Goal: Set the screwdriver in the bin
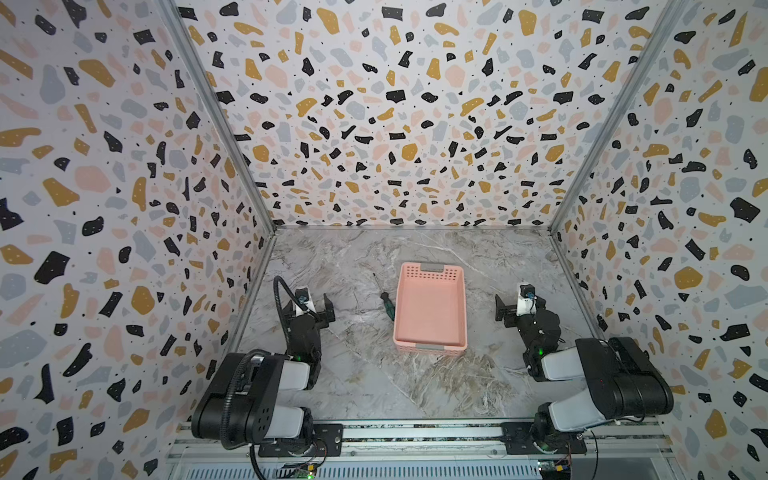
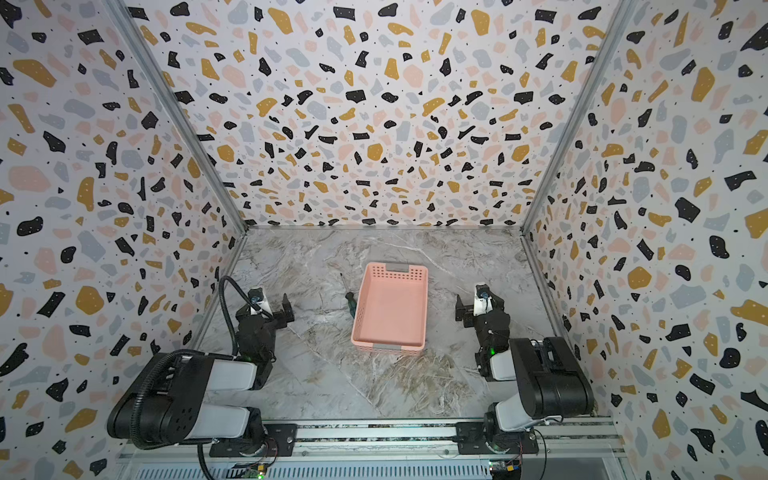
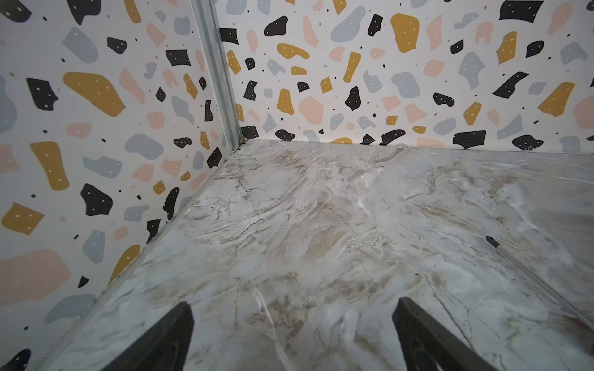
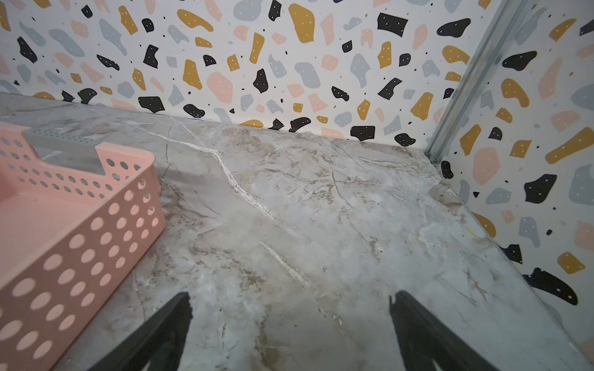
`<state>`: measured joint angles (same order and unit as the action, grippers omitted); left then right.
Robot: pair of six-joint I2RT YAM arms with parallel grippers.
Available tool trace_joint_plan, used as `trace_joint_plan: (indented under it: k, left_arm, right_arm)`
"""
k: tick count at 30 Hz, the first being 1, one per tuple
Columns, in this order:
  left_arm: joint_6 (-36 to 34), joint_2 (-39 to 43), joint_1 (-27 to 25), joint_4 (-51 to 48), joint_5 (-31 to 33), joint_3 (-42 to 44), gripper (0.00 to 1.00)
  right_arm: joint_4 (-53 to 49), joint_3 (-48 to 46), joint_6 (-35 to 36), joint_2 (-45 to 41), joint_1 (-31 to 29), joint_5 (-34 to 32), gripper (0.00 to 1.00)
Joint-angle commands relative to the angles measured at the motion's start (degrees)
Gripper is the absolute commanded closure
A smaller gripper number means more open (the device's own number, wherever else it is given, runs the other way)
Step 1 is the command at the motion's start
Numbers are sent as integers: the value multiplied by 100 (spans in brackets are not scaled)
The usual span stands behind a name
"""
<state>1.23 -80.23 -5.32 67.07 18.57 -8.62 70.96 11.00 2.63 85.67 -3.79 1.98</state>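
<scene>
Left black parallel gripper (image 3: 292,334) spread wide, empty, over bare grey marbled tabletop (image 1: 374,374). Right black gripper (image 4: 291,331) likewise spread, empty. Small green-and-black-handled screwdriver (image 1: 385,300) flat beside, perhaps touching, empty salmon-pink perforated plastic bin (image 1: 430,344), between both arms.

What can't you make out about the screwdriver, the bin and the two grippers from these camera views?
- Screwdriver: its tip type is too small to read in both top views; the left wrist view shows only the shaft, the handle cut off by the frame edge.
- Bin: cut off at the edge of the right wrist view.
- Left gripper and right gripper: only the open fingers show in the wrist views, bodies out of frame.
</scene>
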Motion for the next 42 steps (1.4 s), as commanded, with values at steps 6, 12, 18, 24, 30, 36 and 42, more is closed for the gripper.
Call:
trace_joint_plan:
  k: [6,12,18,24,30,36,42]
  left_arm:
    - [-3,7,-30,186,94,-78,0]
    - [-1,7,-34,184,94,-78,0]
    - [-8,16,-30,161,77,-96,1]
    - [-2,6,-30,161,81,-96,0]
    - [-9,16,-30,166,59,-91,0]
    - [-152,300,-39,-644,-286,-467,1]
    - [1077,1474,-101,-2802,-40,-1441,0]
  right_arm:
    - [-6,130,-74,-15,22,31,1]
    - [-3,130,-70,-23,17,31,1]
    - [-5,130,-78,-16,22,26,1]
    - [-6,130,-70,-18,21,31,1]
    - [-7,130,-61,-19,20,31,1]
    - [2,122,-79,-19,34,50,1]
    - [-88,179,-173,-100,67,-85,1]
